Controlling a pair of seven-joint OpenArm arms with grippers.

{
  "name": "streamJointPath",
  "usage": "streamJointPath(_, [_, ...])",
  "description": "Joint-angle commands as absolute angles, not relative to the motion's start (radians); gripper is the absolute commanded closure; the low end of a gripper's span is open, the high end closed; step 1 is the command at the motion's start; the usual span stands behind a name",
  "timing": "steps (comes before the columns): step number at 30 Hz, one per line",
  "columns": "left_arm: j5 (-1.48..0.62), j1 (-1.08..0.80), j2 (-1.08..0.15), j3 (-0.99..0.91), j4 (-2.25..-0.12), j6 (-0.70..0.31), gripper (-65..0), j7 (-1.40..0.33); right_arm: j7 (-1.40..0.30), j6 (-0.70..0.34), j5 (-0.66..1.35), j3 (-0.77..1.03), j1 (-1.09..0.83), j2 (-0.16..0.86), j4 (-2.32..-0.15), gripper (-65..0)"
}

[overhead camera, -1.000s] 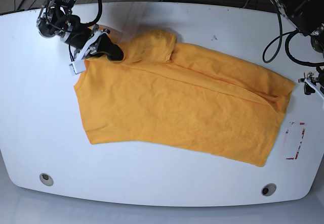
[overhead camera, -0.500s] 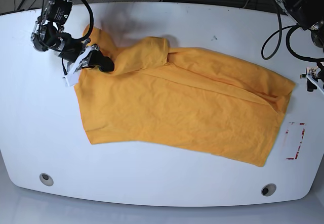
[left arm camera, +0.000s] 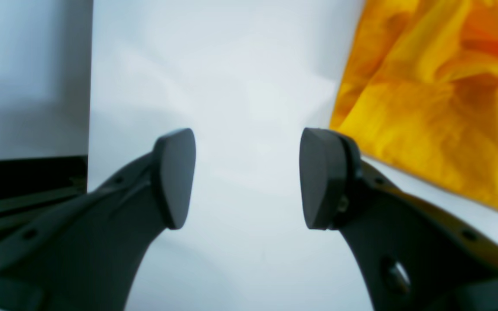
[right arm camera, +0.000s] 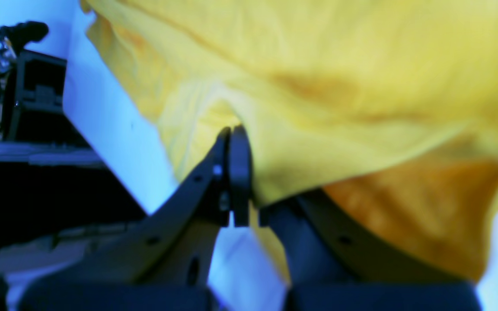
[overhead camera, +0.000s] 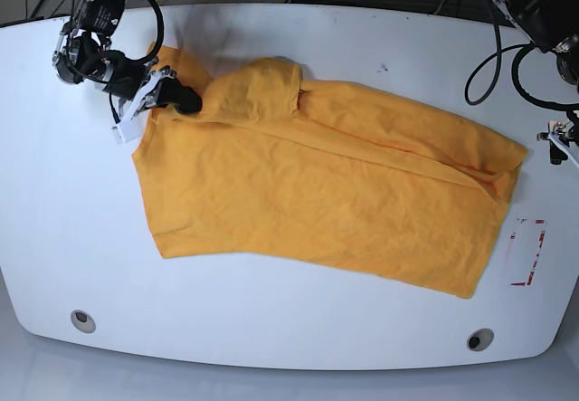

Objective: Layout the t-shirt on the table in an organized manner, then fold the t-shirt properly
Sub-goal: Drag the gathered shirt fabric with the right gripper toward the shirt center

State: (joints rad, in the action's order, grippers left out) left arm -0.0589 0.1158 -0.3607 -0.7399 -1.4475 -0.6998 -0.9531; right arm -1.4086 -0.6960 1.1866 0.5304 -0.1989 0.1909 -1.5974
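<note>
Looks like a robotics lab: glossy white counter [overhead camera: 298, 338] with grey grommet holes [overhead camera: 82, 320], red-outlined rectangle mark [overhead camera: 526, 252], black cables [overhead camera: 493, 57] trailing off mounted arms.

The table [overhead camera: 298, 34] is a glossy white top with rounded corners. The orange-yellow t-shirt [overhead camera: 317, 193] lies spread over its middle, running from ten o'clock down towards four o'clock, creased in places. Grey grommet holes sit at seven [overhead camera: 82, 319] and five o'clock [overhead camera: 479, 338]. A red-outlined rectangle mark [overhead camera: 526, 252] lies at four o'clock, just beside the shirt.
</note>
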Motion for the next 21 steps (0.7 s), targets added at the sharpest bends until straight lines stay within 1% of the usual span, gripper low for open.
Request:
streamJointPath(1, [-0.067,0.133,-0.384,-0.743,-1.468,-0.698,-36.0,-0.938,-1.394,-0.698,1.282,0.533,-0.214,0.200,-1.643,-0.6])
streamJointPath(9, [-0.067,0.133,-0.381,-0.743,-1.469,-0.698,-36.0,-0.940,-1.396,-0.698,1.428,0.530,-0.262,0.200,-1.705,-0.6])
streamJointPath(17, [-0.065,0.133,-0.381,-0.743,-1.469,-0.698,-36.0,-0.940,-1.396,-0.698,1.484,0.526,-0.255,0.199,-1.705,-0.6])
streamJointPath(21, [-0.065,0.133,-0.381,-0.742,-1.469,-0.698,-36.0,-0.940,-1.396,-0.698,1.484,0.455,-0.263,0.189,-1.705,-0.6])
